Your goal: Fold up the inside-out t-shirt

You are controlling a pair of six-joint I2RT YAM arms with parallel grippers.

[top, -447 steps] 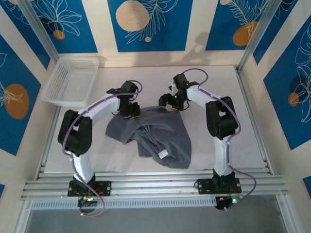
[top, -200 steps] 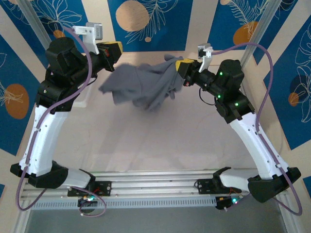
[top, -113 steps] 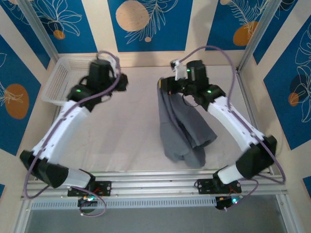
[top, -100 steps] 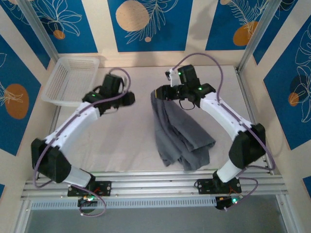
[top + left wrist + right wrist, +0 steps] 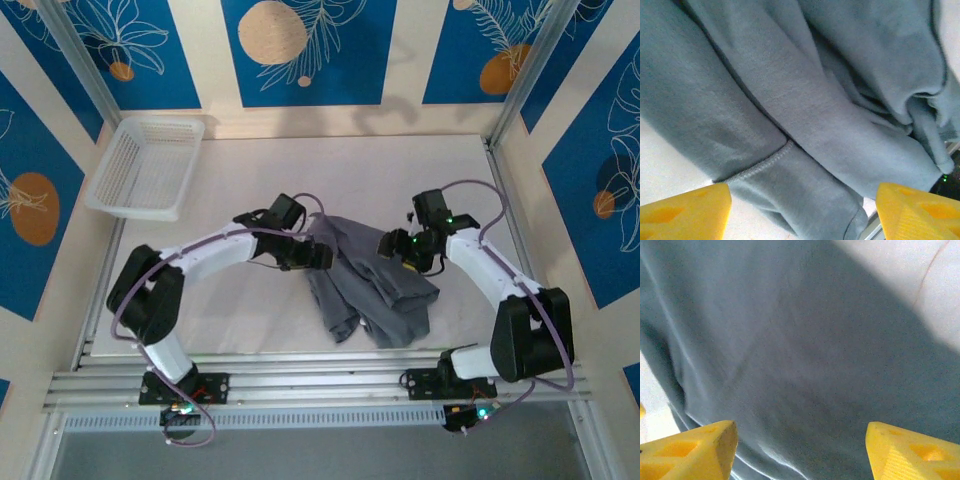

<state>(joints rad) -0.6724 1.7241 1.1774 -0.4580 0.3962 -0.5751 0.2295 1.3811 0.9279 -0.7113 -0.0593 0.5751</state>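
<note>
Left arm (image 5: 205,245) was folded low, elbow at 8 o'clock, forearm reaching toward 3 o'clock. Left gripper (image 5: 314,256) pointed down, fingers (image 5: 685,212) spread wide. Right arm (image 5: 490,268) mirrored it, elbow at 4 o'clock, forearm running toward 10 o'clock. Right gripper (image 5: 392,246) pointed down too, its fingers (image 5: 690,452) also wide apart. The two grippers were near each other, not touching.

Held aloft before, the inside-out t-shirt (image 5: 372,288) now lies bunched, left gripper (image 5: 316,256) and right gripper (image 5: 393,247) lowered, jaws apart.
</note>
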